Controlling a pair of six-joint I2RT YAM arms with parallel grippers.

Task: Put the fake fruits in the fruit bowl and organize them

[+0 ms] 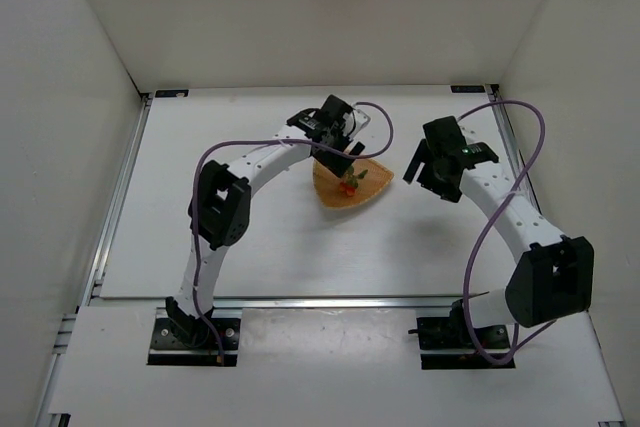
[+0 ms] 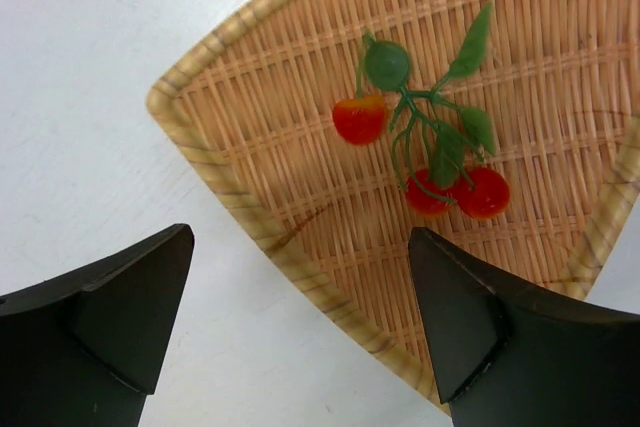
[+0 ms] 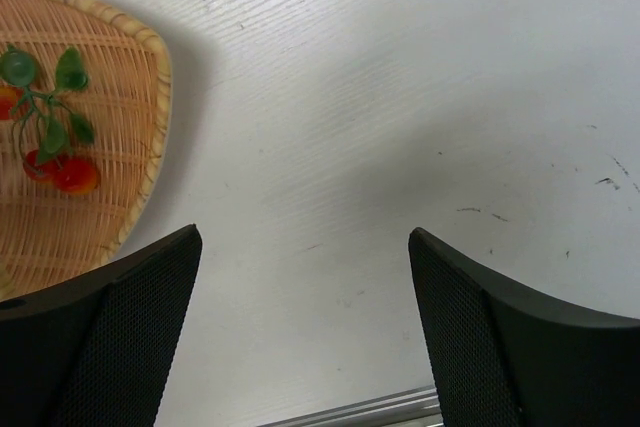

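Your left fingers (image 2: 445, 292) hang spread wide above the fruit bowl (image 2: 260, 97), holding nothing. The fake fruits (image 2: 485, 192) lie inside the bowl, red balls on green stems with leaves. The bowl sits on the tabletop (image 1: 250, 257) nearer the far edge, about midway between the side edges. Your right fingers (image 3: 450, 297) are also wide apart and empty, over the tabletop on the bowl's right-edge side.
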